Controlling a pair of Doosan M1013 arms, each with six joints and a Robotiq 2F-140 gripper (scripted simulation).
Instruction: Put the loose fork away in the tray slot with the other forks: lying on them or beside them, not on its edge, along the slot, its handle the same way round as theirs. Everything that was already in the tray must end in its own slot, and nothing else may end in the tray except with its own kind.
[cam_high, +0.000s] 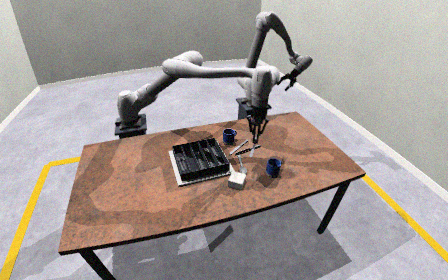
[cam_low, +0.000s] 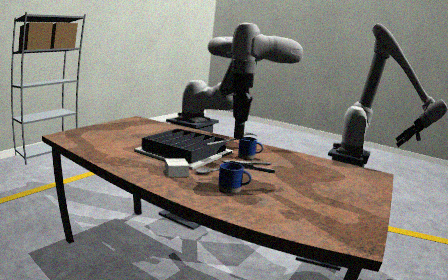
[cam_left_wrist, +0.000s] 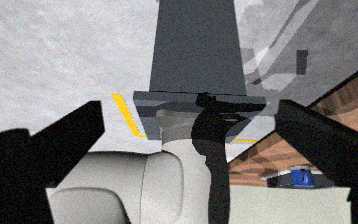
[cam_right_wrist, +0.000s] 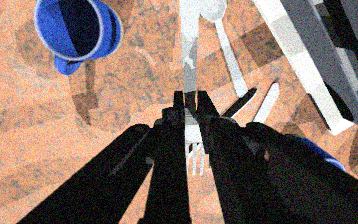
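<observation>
Right jaws (cam_high: 256, 142) (cam_low: 239, 136) are pinching the fork (cam_high: 253, 150) (cam_low: 217, 143) (cam_right_wrist: 189, 70) over the desk (cam_high: 125, 205) (cam_low: 310, 210) (cam_right_wrist: 45, 155), right of the tray (cam_high: 204, 172) (cam_low: 175, 151) (cam_right_wrist: 310, 80). Long axis runs near-far, tines pointing far, handle near. Left jaws (cam_high: 287, 83) (cam_low: 406, 139) are just spread wide.

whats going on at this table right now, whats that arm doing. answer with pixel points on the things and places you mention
The right gripper (cam_high: 256, 142) (cam_low: 240, 136) (cam_right_wrist: 189, 104) is shut on the fork (cam_right_wrist: 194, 135), over the table near the knives and a spoon (cam_right_wrist: 230, 60). The fork is not yet in the tray (cam_high: 202, 159) (cam_low: 182, 145). The left gripper (cam_high: 288, 84) (cam_left_wrist: 189, 116) is open, off beyond the table, holding nothing.
</observation>
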